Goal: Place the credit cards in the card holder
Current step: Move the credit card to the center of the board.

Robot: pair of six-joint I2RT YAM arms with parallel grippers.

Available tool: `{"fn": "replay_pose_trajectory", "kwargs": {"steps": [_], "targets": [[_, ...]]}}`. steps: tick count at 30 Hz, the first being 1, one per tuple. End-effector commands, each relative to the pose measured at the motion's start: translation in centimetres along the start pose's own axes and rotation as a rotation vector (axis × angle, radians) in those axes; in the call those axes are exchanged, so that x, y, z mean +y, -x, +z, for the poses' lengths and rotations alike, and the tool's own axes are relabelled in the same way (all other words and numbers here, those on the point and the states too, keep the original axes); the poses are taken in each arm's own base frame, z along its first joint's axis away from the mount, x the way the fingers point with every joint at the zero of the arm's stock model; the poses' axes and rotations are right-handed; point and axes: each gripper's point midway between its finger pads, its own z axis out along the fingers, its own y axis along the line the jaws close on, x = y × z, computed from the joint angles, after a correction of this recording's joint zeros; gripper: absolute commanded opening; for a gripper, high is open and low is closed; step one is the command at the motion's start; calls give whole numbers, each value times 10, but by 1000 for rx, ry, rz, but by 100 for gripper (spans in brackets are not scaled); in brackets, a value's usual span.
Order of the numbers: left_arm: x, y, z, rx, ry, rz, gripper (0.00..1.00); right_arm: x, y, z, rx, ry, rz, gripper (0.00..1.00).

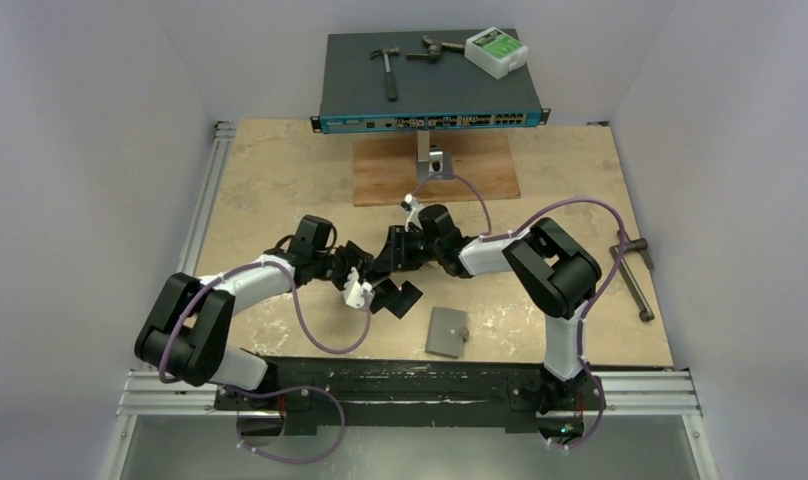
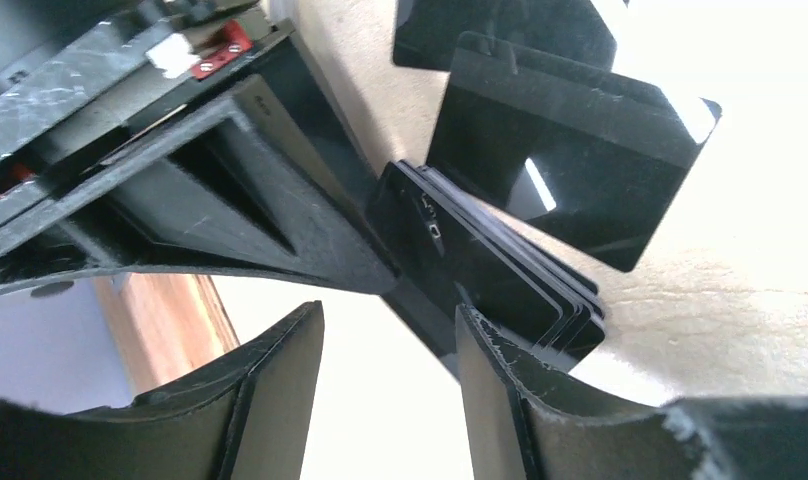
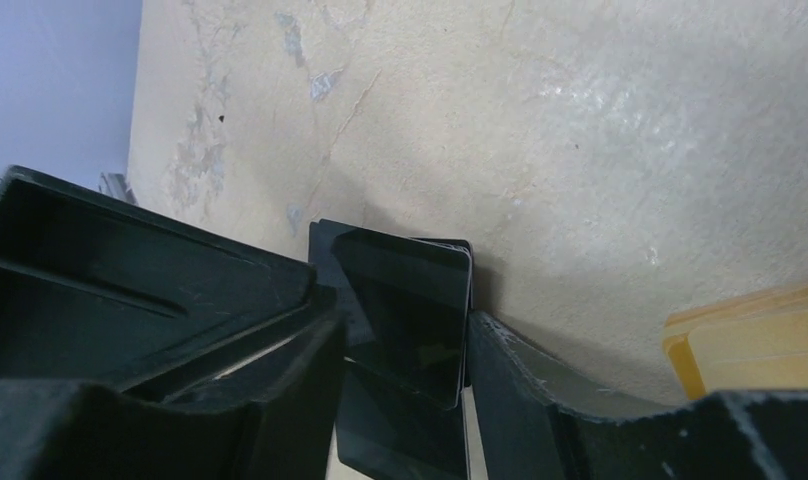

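The grey card holder [image 1: 444, 330] lies flat on the table near the front edge, right of centre, its snap button up and no gripper near it. My two grippers meet above mid-table. The right gripper [image 3: 405, 350] is shut on a stack of black cards; more black cards lie fanned on the table below. Facing it, the left gripper [image 2: 390, 350] stands open with nothing between its fingers, one fingertip [image 2: 490, 350] right beside the cards' lower edge. The credit cards are in view.
A network switch [image 1: 430, 95] at the back carries a hammer [image 1: 388, 70] and a white box [image 1: 496, 50]. In front of it a wooden board [image 1: 435, 170] holds a small metal stand [image 1: 430, 155]. A hammer [image 1: 635, 275] lies by the right table edge.
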Motion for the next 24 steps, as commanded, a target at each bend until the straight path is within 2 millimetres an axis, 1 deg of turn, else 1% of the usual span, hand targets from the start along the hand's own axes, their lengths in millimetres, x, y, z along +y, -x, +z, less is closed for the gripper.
{"fn": "replay_pose_trajectory", "kwargs": {"steps": [1,4,7,9,11,13,16,20,24], "targets": [[27,3,-26,52,52,-172,51,-48,-23,-4,63,-248,23,52],[28,-3,-40,102,55,-297,52,-53,-24,-8,58,-336,-15,56],[17,-6,-51,146,33,-408,52,-57,-29,-8,65,-440,-61,57],[11,-6,-56,165,35,-441,53,-61,-29,-7,59,-500,-86,56],[2,-6,-59,185,27,-470,54,-62,-25,-7,37,-534,-101,54],[-5,-7,-61,208,17,-488,54,-67,-25,-10,36,-577,-109,53],[-10,-10,-64,233,8,-498,54,-72,-23,-13,33,-630,-132,52],[-3,-8,-64,218,26,-473,55,-83,-30,-18,49,-743,-188,51],[4,-6,-63,203,46,-470,55,-87,-42,-22,71,-805,-230,51]]}}
